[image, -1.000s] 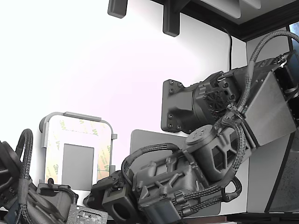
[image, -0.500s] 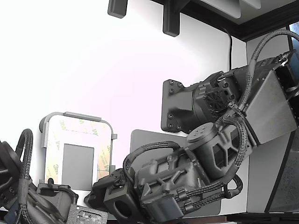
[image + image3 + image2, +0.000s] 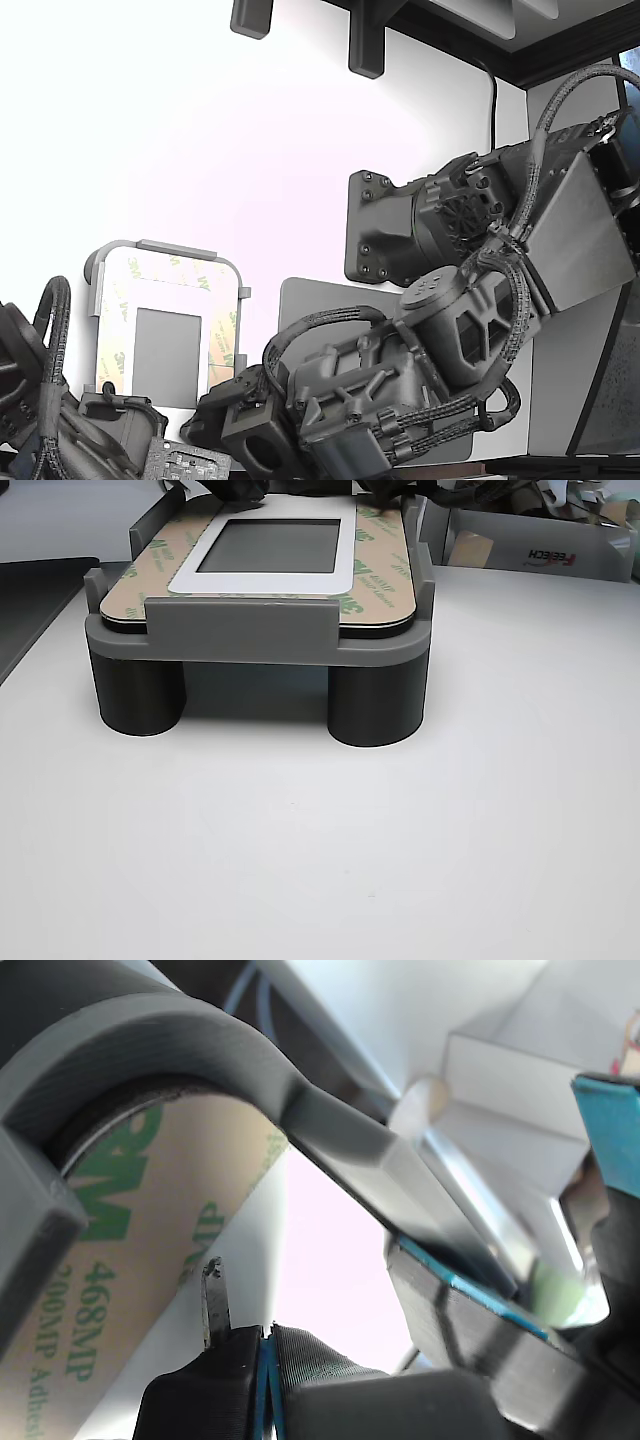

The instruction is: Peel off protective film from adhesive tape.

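The protective film, cream with green 3M print, lies flat on the adhesive tape strips that border a grey rectangle. The film shows on every side of the border. The plate sits in a grey fixture on round legs. In the exterior view the film is at the lower left, with my gripper low beside the plate's near right corner. In the wrist view my gripper has its dark fingers pressed together, and a thin metal tip rests at the film's edge. Nothing shows between the fingers.
A second dark arm sits at the exterior view's lower left, just below the fixture. An open white box holding paper scraps stands behind the fixture in the other view. A dark grey mat lies beside the fixture there.
The wrist swung slightly toward the exterior view's right, then came back near where it was. The plate and film look unchanged.
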Available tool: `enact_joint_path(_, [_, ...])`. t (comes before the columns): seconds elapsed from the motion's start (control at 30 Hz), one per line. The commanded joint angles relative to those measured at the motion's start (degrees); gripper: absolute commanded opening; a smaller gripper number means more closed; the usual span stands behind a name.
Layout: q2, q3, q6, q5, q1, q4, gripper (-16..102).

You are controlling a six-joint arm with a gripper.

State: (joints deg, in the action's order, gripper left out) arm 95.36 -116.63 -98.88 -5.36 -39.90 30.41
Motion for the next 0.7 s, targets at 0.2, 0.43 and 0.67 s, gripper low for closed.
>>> enact_joint_path(0.2, [1.1,0.6,-0.7,0.4,1.3,-1.9,-11])
enact_joint_path(0.43, [1.8,-0.2,-0.4,0.4,1.4,-2.0,-11])
enact_joint_path(0.67, [2.7,-1.6,0.1,0.2,1.0,-2.5,-11])
